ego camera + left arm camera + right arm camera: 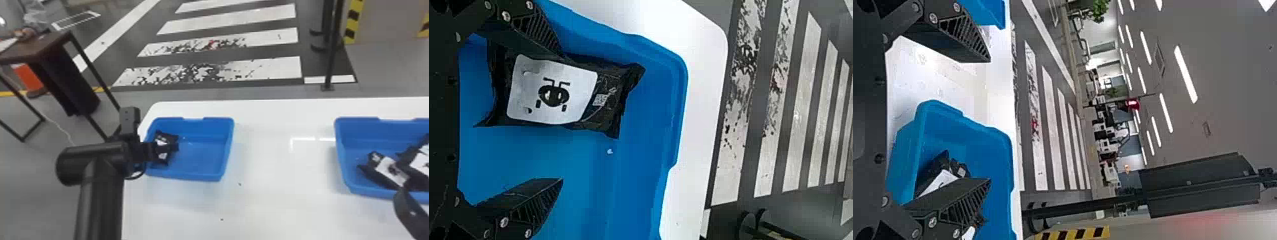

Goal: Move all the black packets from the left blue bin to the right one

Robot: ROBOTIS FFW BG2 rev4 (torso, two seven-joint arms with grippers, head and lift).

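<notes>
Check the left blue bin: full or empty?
Neither: a black packet lies in the left blue bin, near its left side, with bare floor beside it.

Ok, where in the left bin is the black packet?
In the head view, the packet lies at the left side of the left bin. The left wrist view shows it close to one finger of the open left hand.

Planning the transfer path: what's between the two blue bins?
In the head view, white table top with a light reflection and a small dark speck between left blue bin and right blue bin.
</notes>
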